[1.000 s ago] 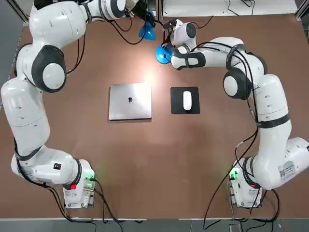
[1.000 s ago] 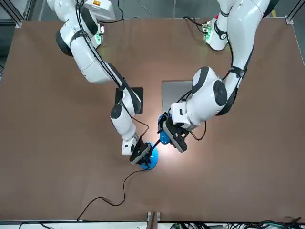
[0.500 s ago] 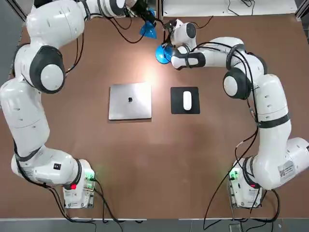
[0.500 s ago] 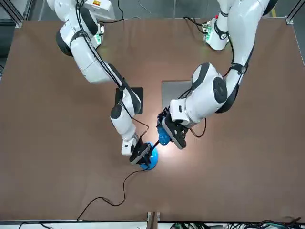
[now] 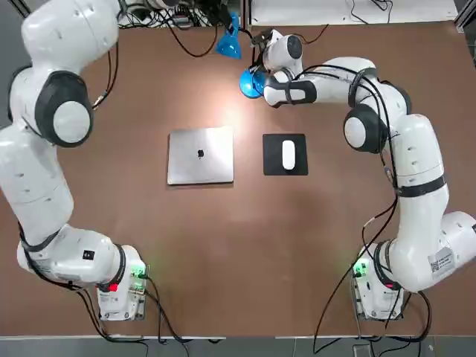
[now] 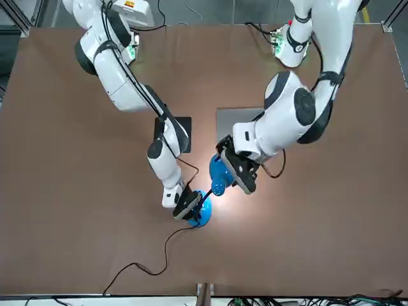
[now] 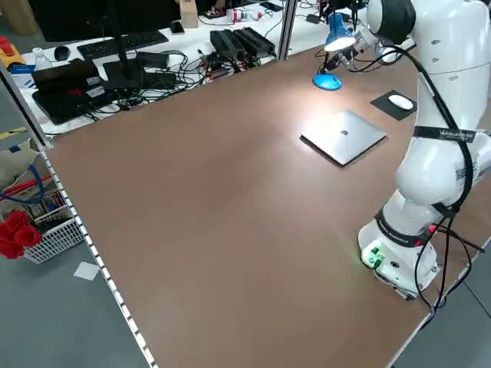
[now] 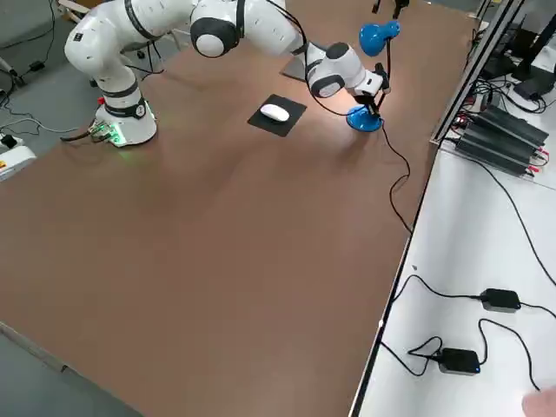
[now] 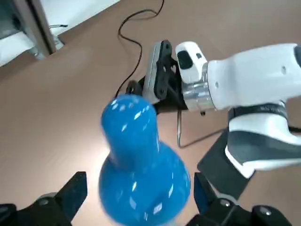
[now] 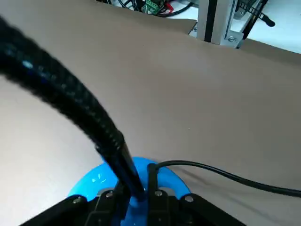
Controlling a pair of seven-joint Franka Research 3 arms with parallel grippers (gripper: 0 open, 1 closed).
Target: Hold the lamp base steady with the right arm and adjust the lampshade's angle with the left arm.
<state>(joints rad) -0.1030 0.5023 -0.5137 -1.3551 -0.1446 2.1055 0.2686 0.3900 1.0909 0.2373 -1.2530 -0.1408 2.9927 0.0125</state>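
Observation:
The lamp base [image 5: 248, 83] is a glossy blue disc near the table's far edge, which is the near edge in the front view [image 6: 202, 215]. My right gripper [image 5: 258, 72] is shut on the foot of the black gooseneck [image 10: 70, 101], pinning the lamp base [image 10: 94, 182]. Above it hangs the blue cone lampshade [image 5: 229, 44], lit and throwing light on the table. My left gripper [image 6: 238, 173] is open around the lampshade [image 9: 141, 165], one finger on each side with small gaps showing. In the top view the left gripper is partly in the picture, at the top edge.
A closed silver laptop [image 5: 200, 155] lies mid-table, with a white mouse [image 5: 288, 154] on a black pad [image 5: 285, 169] to its right. The lamp's black cable [image 6: 150, 261] trails from the base over the far edge.
The left arm has drawn up and toward the far edge, and the lampshade's tilt has shifted slightly with it. The right gripper and the base have stayed put.

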